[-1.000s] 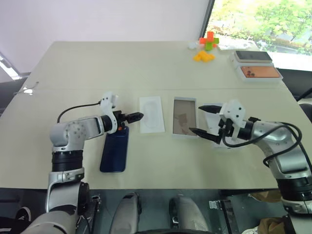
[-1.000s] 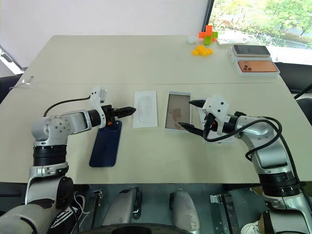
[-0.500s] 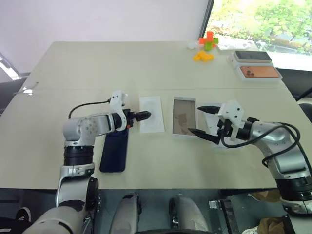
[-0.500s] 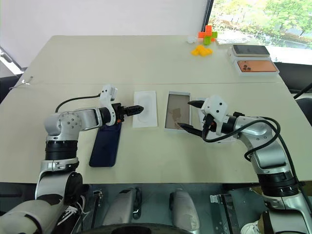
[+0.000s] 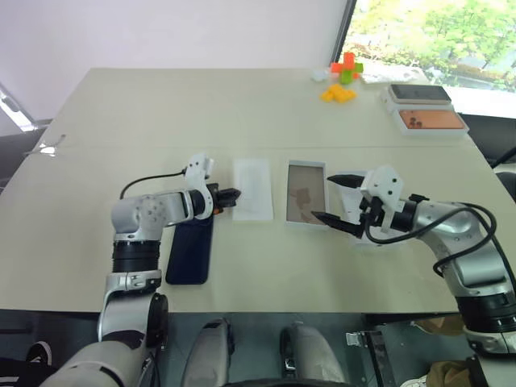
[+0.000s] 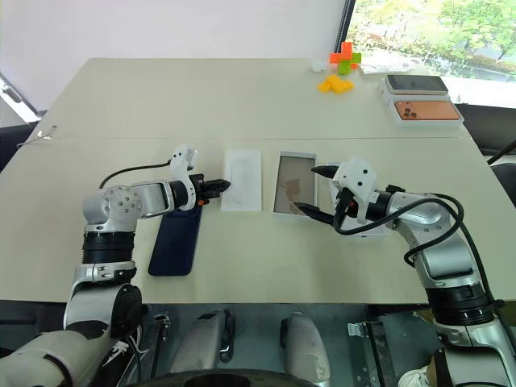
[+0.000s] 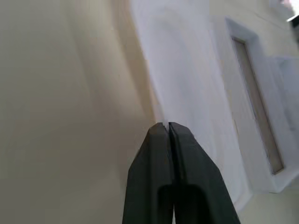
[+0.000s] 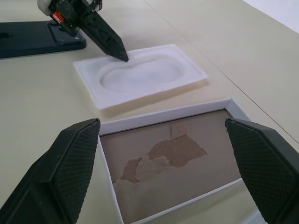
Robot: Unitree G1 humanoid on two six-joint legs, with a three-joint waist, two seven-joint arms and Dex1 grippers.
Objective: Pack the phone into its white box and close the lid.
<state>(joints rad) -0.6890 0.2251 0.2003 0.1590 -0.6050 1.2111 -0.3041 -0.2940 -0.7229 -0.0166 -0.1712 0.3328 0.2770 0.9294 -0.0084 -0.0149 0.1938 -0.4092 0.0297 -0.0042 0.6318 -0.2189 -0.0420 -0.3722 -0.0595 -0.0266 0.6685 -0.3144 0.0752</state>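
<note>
Two grippers over table. Left gripper [image 6: 222,185] clenched, tips pinched together at near edge of white insert [image 6: 242,168], edge held between them. Right gripper [image 5: 337,198] spread wide, white box [image 5: 306,193] lying just ahead of its tips, empty. Phone [image 5: 191,248] behind left jaws, still unpacked. Judged step: clearing insert aside; next move needs firm hold on its thin rim.

Both arms forward, left gripper closed, right gripper spread wide.
Left gripper [image 5: 231,194] has its two black fingers [image 7: 163,140] pressed together, pointing toward 3 o'clock and slightly down, forearm bent in from 9 o'clock; tips seem low, holding the white insert's edge. Right gripper [image 5: 329,197] points toward 9 o'clock, fingers [image 8: 74,154] well apart, arm folded in from 4 o'clock.
</note>
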